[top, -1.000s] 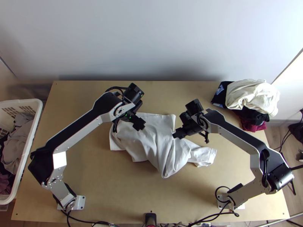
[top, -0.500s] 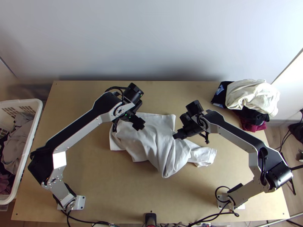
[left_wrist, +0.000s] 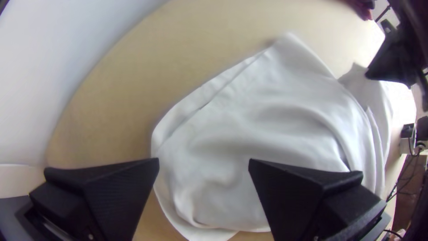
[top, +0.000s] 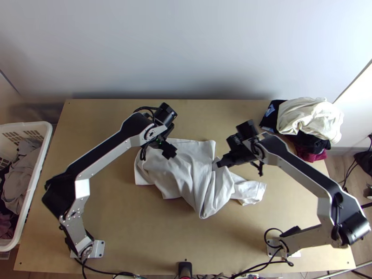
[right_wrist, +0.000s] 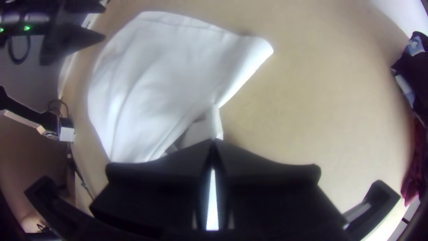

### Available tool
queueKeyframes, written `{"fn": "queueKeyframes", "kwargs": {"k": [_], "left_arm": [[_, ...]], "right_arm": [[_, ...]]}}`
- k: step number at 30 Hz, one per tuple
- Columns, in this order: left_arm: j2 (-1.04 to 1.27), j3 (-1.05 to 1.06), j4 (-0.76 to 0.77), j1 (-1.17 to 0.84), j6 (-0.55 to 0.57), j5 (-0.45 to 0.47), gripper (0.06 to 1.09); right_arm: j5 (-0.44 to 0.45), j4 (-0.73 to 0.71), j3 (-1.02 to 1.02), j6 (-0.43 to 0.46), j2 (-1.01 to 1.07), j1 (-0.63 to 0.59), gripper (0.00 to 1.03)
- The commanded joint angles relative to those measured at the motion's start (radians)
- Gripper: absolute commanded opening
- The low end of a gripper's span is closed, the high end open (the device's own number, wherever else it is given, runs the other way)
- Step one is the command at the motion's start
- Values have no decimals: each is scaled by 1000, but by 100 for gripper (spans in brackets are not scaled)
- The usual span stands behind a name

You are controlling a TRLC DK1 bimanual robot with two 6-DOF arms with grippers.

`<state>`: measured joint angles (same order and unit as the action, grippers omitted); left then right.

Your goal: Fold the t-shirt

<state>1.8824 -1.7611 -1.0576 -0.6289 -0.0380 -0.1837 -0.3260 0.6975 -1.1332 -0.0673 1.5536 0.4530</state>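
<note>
The white t-shirt (top: 188,174) lies bunched and creased mid-table, one narrow part stretching out to the right. My left gripper (top: 170,151) is over its upper left part; my right gripper (top: 219,164) is at its upper right side. In the left wrist view the left gripper (left_wrist: 204,165) stands open above the shirt (left_wrist: 249,120), nothing between its fingers. The right wrist view has the right gripper (right_wrist: 214,142) shut on a small raised bit of the shirt (right_wrist: 156,76), white fabric showing between the fingers.
A white basket (top: 44,139) of clothes stands at the left edge. Cream cloth (top: 309,118) tops a pile of dark and maroon garments at the back right. Bare wood (top: 139,228) lies in front of the shirt.
The right gripper has shifted slightly to the right, and a small bit of shirt now rises at its tips. The left arm's links have moved a little, its gripper hardly at all.
</note>
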Motion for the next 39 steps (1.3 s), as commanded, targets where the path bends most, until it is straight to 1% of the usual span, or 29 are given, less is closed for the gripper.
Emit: {"fn": "queueKeyframes", "kwargs": {"k": [1,10,16,20,24,29,32,36,39], "left_arm": [[61,15,33,32,1,-20,103],[64,3,25,-40,-14,-7,103],[107,-17,68,-14,-14,-26,103],[147,-84,77,-3,-19,-28,103],[211,-189,77,-18,-22,-25,103],[302,-308,74,-66,-25,-17,103],[351,-385,76,-104,-25,9,103],[440,-489,76,-152,-25,18,103],[480,-518,97,-173,-34,18,103]], "right_arm": [[1,56,-5,-5,-110,-56,3],[1,160,-114,-28,-210,-154,3],[1,214,-171,-26,-250,-204,3],[1,247,-186,-25,-286,-260,3],[2,303,-163,-23,-340,-293,3],[4,373,-74,-19,-425,-330,3],[4,416,-25,-11,-469,-349,3],[5,445,3,-2,-500,-370,3],[5,451,3,-2,-506,-386,3]]}}
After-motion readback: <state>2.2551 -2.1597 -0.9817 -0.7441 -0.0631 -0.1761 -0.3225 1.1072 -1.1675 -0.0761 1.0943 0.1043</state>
